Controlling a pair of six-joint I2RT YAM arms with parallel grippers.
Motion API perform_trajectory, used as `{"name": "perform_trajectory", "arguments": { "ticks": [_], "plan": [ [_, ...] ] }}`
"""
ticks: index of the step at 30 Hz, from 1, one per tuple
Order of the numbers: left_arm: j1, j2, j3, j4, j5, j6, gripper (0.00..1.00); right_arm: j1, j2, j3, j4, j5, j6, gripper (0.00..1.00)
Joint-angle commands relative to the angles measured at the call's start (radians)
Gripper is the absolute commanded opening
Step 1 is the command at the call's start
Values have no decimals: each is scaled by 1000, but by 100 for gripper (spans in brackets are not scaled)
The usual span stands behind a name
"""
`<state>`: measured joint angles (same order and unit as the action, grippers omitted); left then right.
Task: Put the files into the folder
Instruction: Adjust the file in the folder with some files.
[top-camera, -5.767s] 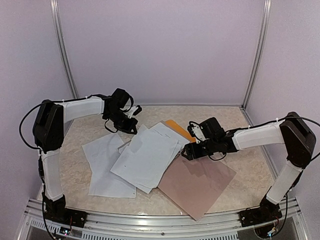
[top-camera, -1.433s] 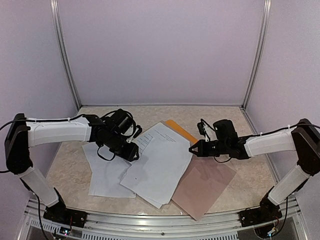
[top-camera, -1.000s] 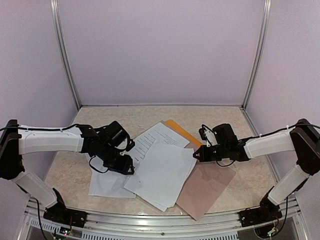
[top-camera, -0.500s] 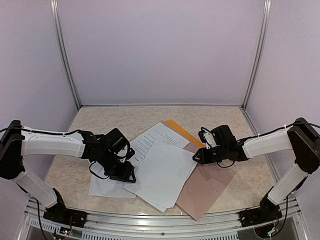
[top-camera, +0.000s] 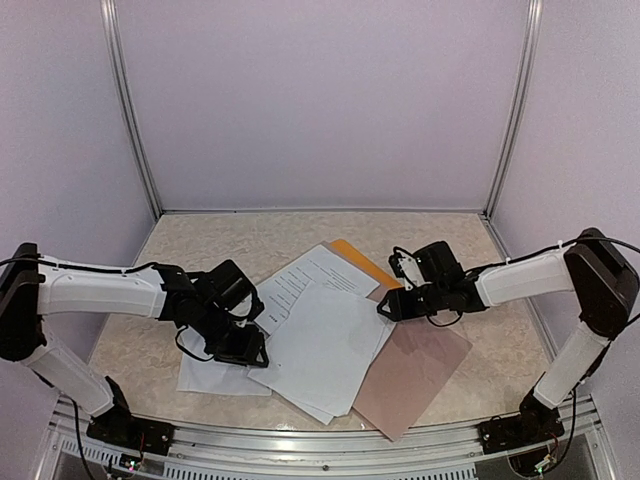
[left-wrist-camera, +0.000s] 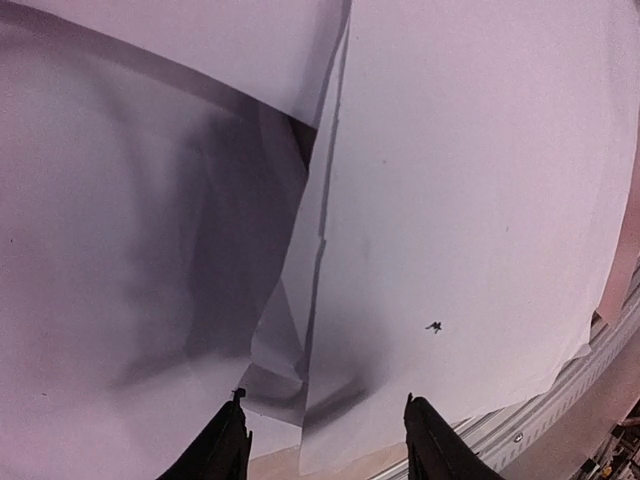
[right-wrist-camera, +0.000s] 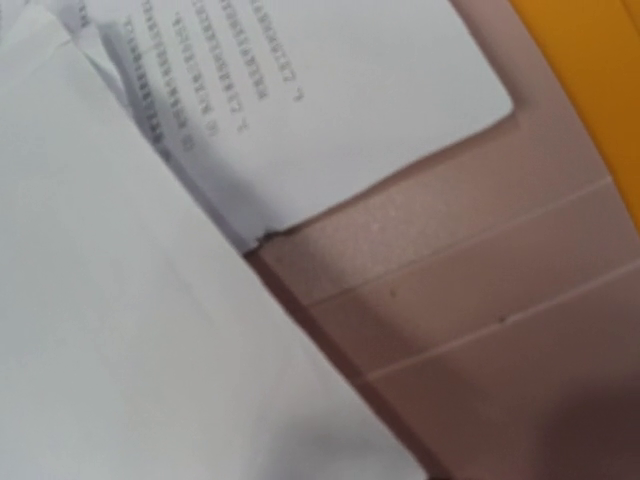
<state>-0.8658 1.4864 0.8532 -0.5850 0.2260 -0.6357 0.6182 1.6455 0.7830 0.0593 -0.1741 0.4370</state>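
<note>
The files are loose white sheets fanned over the table's middle: a blank-faced top sheet (top-camera: 322, 345), a printed one (top-camera: 305, 278) behind it, and another (top-camera: 212, 372) at the near left. The pinkish-brown folder shows from under them, beside an orange strip; the strip is also at the top right of the right wrist view (right-wrist-camera: 600, 70). My left gripper (top-camera: 246, 346) is low at the pile's left edge, its jaws open over overlapping sheets (left-wrist-camera: 450, 200) with nothing between its fingertips (left-wrist-camera: 428, 442). My right gripper (top-camera: 385, 308) is at the pile's right edge; its fingers do not show in its wrist view.
The pinkish-brown folder lies under the pile's right side and reaches toward the near right. The metal rail (top-camera: 320, 440) runs along the near table edge. Walls close in the back and both sides.
The left arm came down to the pile's left edge and the top sheets slid toward the near right. In the last second the left gripper moved nearer and the right gripper edged left.
</note>
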Motion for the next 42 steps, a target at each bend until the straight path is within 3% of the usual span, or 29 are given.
{"name": "perform_trajectory", "arguments": {
  "ticks": [1,12,20,42],
  "plan": [
    [-6,-42,-6,-40,-49,-7,52,-15,37,31,-26,17,-24,44],
    [-7,-44,4,-50,-68,6,52,-39,45,27,-16,11,-31,46],
    [-6,-35,22,-65,-79,17,52,-83,83,11,84,-118,13,43],
    [-7,-31,56,-91,-94,34,52,-111,88,-14,136,-183,52,11]
  ]
}}
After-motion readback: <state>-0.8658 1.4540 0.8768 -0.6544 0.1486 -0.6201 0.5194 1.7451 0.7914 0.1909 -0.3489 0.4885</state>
